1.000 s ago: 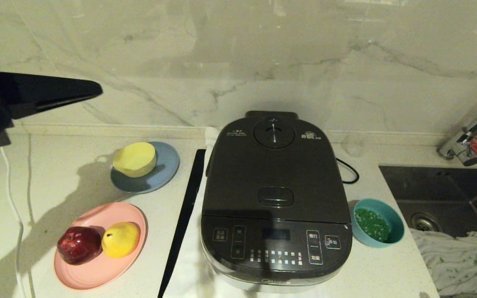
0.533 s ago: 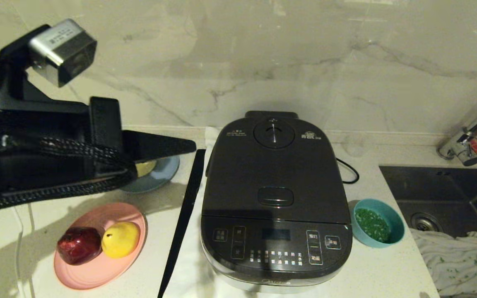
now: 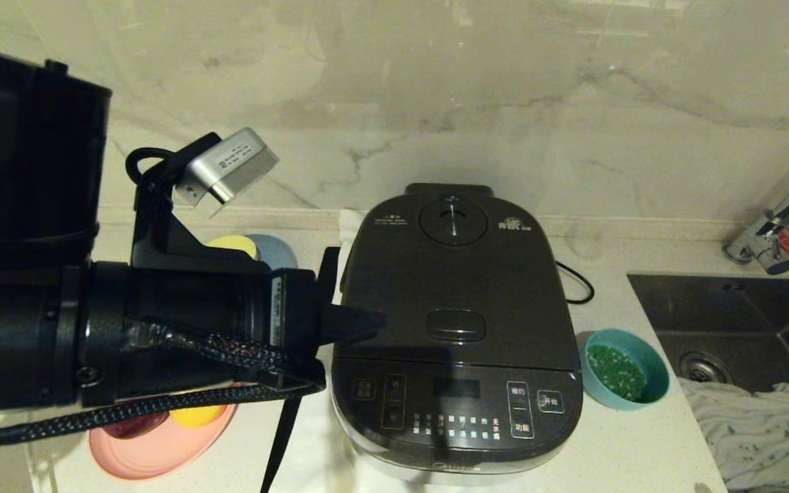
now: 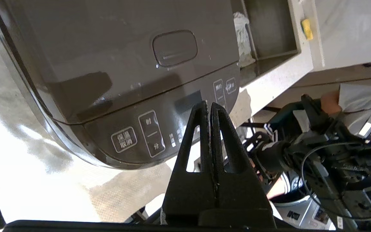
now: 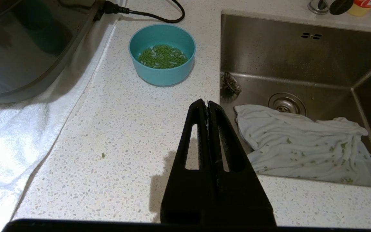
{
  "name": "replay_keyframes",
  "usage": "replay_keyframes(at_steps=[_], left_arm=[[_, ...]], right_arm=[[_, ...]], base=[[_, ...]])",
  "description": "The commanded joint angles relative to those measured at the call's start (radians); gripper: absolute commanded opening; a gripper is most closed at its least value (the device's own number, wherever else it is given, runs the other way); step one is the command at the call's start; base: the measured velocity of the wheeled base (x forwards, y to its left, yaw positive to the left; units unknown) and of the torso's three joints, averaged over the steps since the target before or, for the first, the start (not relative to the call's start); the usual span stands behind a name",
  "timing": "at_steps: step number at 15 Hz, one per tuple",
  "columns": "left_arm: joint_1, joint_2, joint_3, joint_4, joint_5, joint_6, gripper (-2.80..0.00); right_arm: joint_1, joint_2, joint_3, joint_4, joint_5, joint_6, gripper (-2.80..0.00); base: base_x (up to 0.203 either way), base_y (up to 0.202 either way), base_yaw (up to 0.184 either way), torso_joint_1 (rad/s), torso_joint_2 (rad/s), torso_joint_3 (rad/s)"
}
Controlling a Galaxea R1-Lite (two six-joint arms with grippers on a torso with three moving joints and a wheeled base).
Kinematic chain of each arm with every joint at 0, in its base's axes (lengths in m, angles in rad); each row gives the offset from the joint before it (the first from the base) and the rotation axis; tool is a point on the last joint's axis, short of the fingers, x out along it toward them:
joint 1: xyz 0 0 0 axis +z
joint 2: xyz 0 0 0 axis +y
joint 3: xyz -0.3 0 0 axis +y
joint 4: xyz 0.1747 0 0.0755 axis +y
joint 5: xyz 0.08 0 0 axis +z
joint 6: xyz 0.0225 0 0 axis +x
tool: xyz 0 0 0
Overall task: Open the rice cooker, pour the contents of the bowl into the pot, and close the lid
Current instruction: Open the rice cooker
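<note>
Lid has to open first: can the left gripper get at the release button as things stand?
Probably yes: the shut left gripper hovers over the closed lid, beside the release button, with nothing between them.

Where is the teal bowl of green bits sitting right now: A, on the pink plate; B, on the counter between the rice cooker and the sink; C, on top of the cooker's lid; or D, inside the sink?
B: the bowl with the green bits stands on the counter, with the rice cooker on one side and the sink on the other, touching neither.
</note>
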Motion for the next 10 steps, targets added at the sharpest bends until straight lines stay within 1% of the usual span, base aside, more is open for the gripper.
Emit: replay_keyframes(at_steps=[1,3,4,7,10], left_arm=[[-0.012,0.004,0.019,0.001,-0.001,-0.006,-2.8],[-0.017,0.033,0.032,-0.007,0.005,-0.013,-2.8],[-0.019,0.048,0.04,-0.021,0.019,-0.013,-2.8],[-0.06,0.094,0.046,-0.065,0.056,-0.016,-2.8],[-0.084,0.141,0.047,-0.071,0.08,-0.02,-2.8]], right_arm=[[0.0,0.0,0.002,0.0,0.0,0.0,-2.8],[0.0,0.0,0.002,0.0,0.0,0.0,-2.8],[0.0,0.0,0.002,0.0,0.0,0.0,-2.8],[0.0,0.0,0.002,0.0,0.0,0.0,-2.8],[0.0,0.0,0.002,0.0,0.0,0.0,-2.8]], base=[[0.0,0.0,0.0,0.0,0.0,0.0],[0.0,0.0,0.0,0.0,0.0,0.0],[0.0,0.0,0.0,0.0,0.0,0.0],[0.0,0.0,0.0,0.0,0.0,0.0],[0.0,0.0,0.0,0.0,0.0,0.0]])
